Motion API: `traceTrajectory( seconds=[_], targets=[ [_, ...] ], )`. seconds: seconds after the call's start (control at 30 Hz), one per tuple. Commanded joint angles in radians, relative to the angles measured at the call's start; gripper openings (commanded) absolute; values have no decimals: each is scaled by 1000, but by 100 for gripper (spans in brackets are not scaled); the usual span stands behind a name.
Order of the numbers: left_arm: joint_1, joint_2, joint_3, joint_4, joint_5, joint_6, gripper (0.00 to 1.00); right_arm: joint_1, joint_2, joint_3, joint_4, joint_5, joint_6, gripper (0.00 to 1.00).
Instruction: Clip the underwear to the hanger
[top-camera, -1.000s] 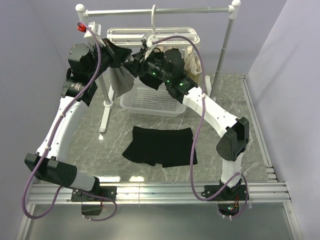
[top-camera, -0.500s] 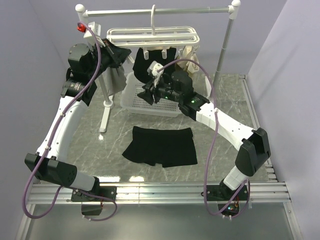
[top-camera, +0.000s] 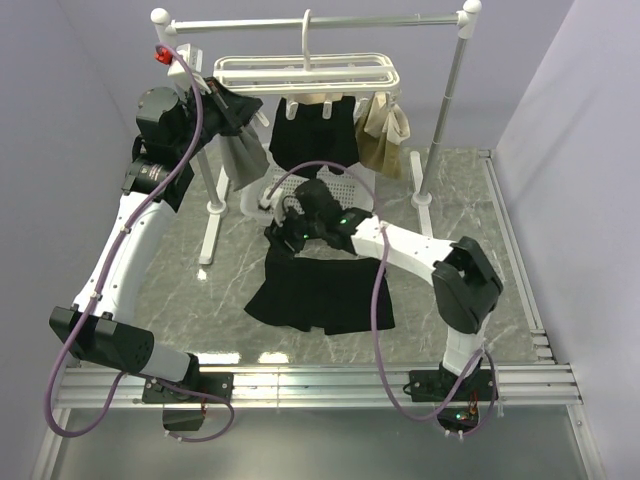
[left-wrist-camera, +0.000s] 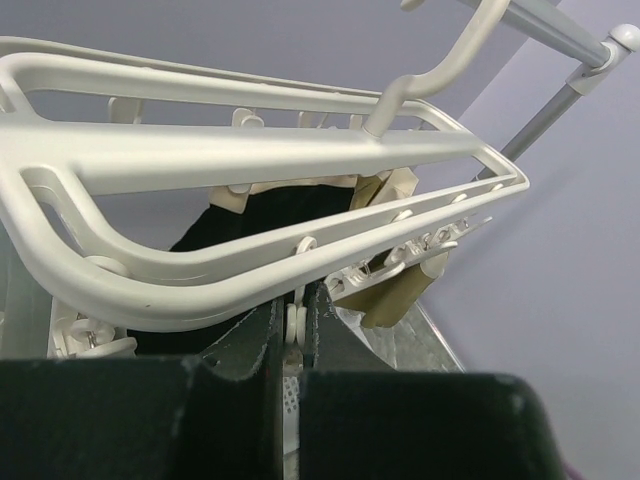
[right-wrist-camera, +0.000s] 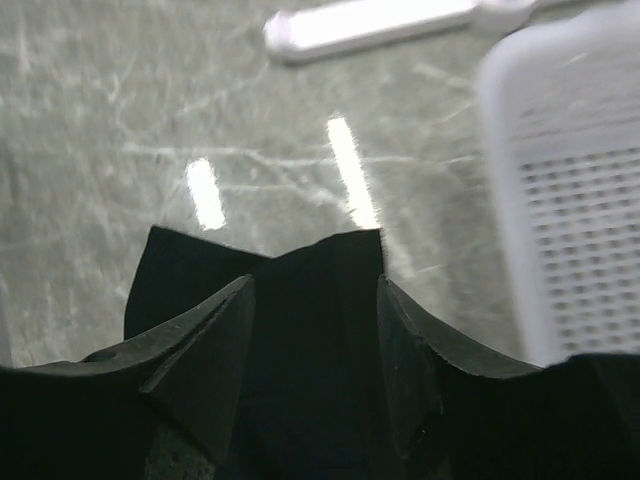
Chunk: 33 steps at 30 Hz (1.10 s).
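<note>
One black underwear (top-camera: 325, 295) lies flat on the table. My right gripper (top-camera: 278, 238) stands open just over its far left corner. In the right wrist view that corner (right-wrist-camera: 330, 262) shows between the spread fingers (right-wrist-camera: 215, 335); I cannot tell if they touch it. Another black underwear (top-camera: 312, 130) hangs from the pegs of the white hanger (top-camera: 300, 72). My left gripper (top-camera: 240, 108) is up at the hanger's left end. In the left wrist view it is shut on a white clip peg (left-wrist-camera: 295, 325) under the frame (left-wrist-camera: 250, 150).
The hanger hooks onto a grey rail stand (top-camera: 330, 20) with white knobs. A tan garment (top-camera: 385, 125) and a grey garment (top-camera: 240, 155) hang from the hanger too. A white perforated basket (top-camera: 350, 190) sits under it, just beyond the right gripper.
My right gripper left the hanger, where a black underwear now hangs by itself, and came down to the underwear on the table. The left arm has stayed put.
</note>
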Motion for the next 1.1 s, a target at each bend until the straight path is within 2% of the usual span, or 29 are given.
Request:
traceTrajectory(
  seconds=[0.0,0.43,0.63,0.77,1.07],
  targets=[
    [4,-8,3,3,18,19,0,42,27,-11,15,66,-36,59],
    [4,-46,-55,21,18,31,0,95,156,-93,150,316,35,61],
    [4,-64,-75,34,18,28,0,95,188,-97,150,336,72,65],
    [4,-69,-80,37,18,28,0,93,216,-85,150,362,96,73],
    [4,-70,-83,35,10,33,0,75,234,-70,140,325,118,76]
  ],
)
